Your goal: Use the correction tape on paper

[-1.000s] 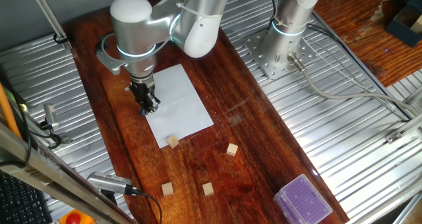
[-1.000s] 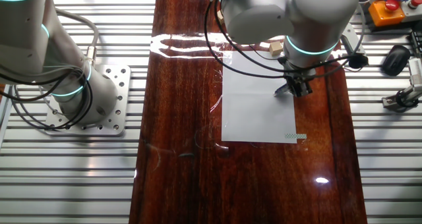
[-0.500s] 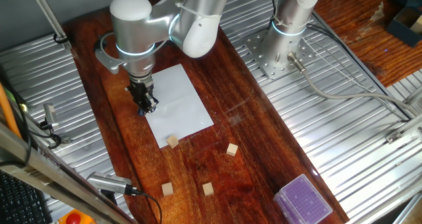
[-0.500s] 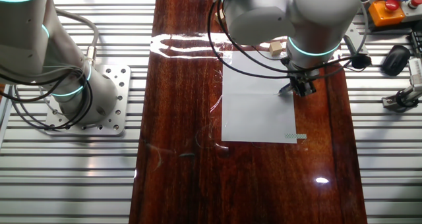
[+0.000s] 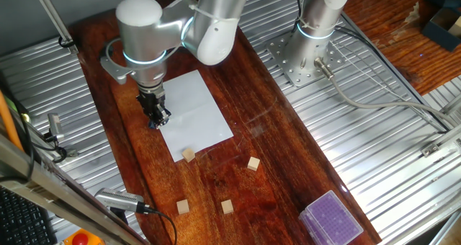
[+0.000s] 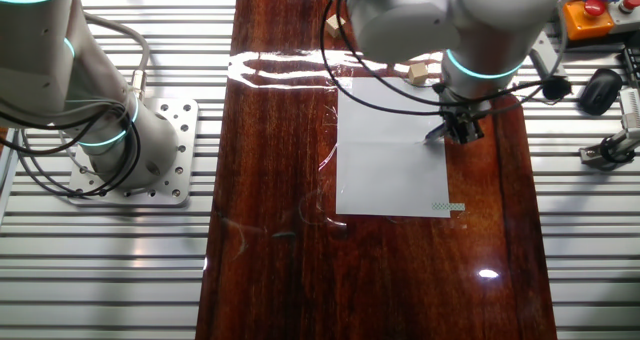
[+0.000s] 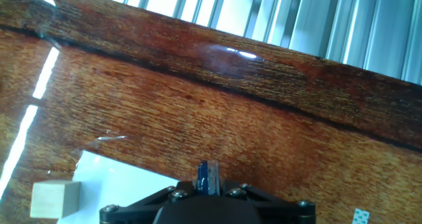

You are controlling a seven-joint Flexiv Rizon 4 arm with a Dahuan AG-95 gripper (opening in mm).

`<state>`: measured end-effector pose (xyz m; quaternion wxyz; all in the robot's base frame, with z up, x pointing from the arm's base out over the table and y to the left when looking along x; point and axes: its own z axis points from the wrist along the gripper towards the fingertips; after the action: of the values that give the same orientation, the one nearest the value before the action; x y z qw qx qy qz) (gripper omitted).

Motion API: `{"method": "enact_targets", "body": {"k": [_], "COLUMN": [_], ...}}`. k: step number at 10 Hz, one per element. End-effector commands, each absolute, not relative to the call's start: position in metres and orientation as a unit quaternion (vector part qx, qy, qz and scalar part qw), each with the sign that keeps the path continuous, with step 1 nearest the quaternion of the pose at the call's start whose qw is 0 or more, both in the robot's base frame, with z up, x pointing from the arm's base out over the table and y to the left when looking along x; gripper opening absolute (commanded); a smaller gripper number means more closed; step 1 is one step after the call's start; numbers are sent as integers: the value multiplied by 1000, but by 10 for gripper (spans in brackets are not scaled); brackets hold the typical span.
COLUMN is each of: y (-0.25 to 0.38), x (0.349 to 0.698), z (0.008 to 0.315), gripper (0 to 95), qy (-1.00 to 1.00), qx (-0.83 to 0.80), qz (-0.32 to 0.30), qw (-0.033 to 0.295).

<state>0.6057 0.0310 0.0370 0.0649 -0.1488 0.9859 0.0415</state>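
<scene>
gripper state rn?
Gripper: closed on the correction tape, its tip down at the paper.

dark wooden table (image 5: pixel 288 151), paper (image 5: pixel 194 115), wooden cubes (image 5: pixel 253 163), purple-topped box (image 5: pixel 331 220)

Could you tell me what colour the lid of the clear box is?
Purple, on the clear box; one fixed view shows it best.

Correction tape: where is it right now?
The correction tape is clamped in the pincer, tip down over the paper at the sheet's edge, in one fixed view up-left of the nearest wooden cube.
</scene>
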Motion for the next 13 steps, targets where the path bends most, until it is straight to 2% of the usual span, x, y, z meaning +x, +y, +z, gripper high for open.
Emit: {"method": "enact_targets", "body": {"k": [1,6,13], "y": [30,28,28], "x": [601,588,580], "z": [37,39,32], "gripper": [0,0,0], "qy": [987,987,986], "qx": [-149,-149,-152], "qz": [36,35,32], "qw": [53,43,55]}}
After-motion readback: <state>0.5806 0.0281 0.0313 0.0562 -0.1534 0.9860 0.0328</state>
